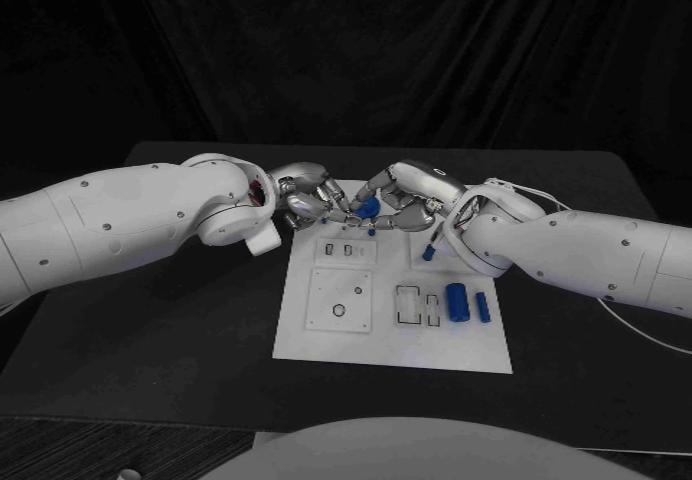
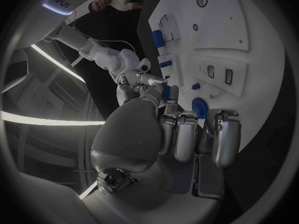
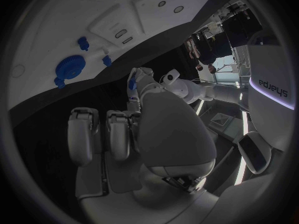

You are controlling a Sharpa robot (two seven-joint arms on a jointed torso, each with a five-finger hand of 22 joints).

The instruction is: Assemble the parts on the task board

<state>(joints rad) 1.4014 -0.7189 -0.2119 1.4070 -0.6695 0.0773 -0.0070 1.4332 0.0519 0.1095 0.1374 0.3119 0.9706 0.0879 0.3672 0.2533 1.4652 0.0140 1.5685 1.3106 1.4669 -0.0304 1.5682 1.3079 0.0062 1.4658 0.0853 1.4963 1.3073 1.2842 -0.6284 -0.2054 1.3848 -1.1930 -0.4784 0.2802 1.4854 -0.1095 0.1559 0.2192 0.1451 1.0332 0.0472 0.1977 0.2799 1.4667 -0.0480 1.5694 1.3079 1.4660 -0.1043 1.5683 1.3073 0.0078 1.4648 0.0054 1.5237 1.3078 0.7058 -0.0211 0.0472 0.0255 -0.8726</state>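
The white task board lies in the middle of the black table. My left hand and right hand meet fingertip to fingertip above its far edge. A small blue part is pinched between them, and both hands appear to hold it. The left wrist view shows this blue part at the tip of my left hand, whose other fingers are curled. It shows again as the blue part at the tip of my right hand. A blue gear sits on the board under the hands.
Two blue cylinders lie side by side on the board's right half, next to empty rectangular slots. A small blue peg stands near the right hand. A white cable runs along the table's right side.
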